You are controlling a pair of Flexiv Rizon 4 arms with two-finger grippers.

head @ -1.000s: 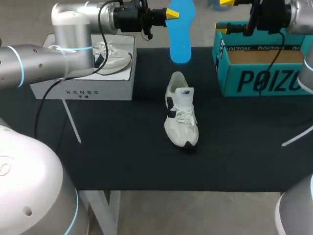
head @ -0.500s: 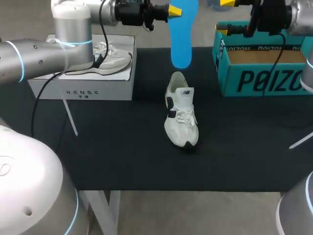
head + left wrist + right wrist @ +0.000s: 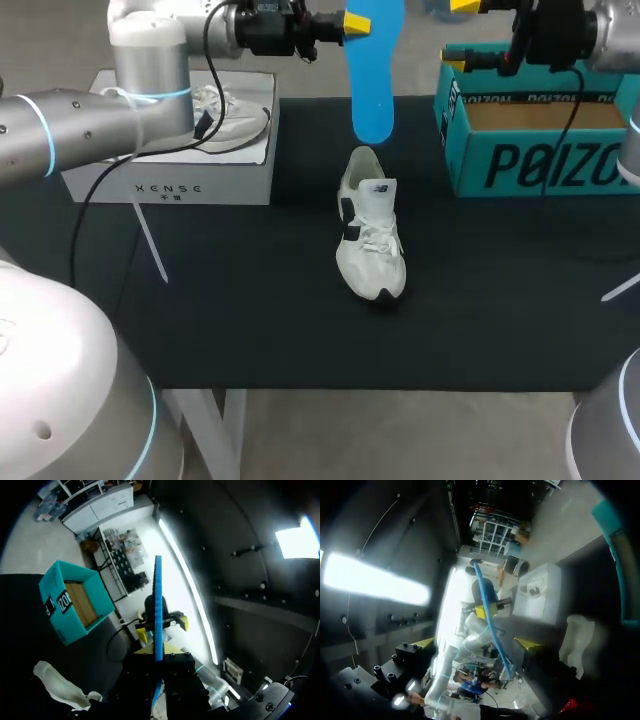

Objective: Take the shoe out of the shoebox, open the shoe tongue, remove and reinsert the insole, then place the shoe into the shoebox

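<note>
Above the shoe (image 3: 370, 235), the insole (image 3: 371, 70) hangs upright.

The blue insole (image 3: 372, 90) hanging from the left tool (image 3: 350, 20) has sunk toward 6 o'clock over the last second. Its lower, rounded end began well above the heel of the white shoe (image 3: 370, 235) and is now just short of it. The insole has also slid a touch toward 3 o'clock, hanging straighter over the shoe's opening. The tool itself has crept slightly toward 12 o'clock. Behind it, the left arm (image 3: 90, 130) has swung a little, its elbow joint sitting somewhat higher than before.
</note>
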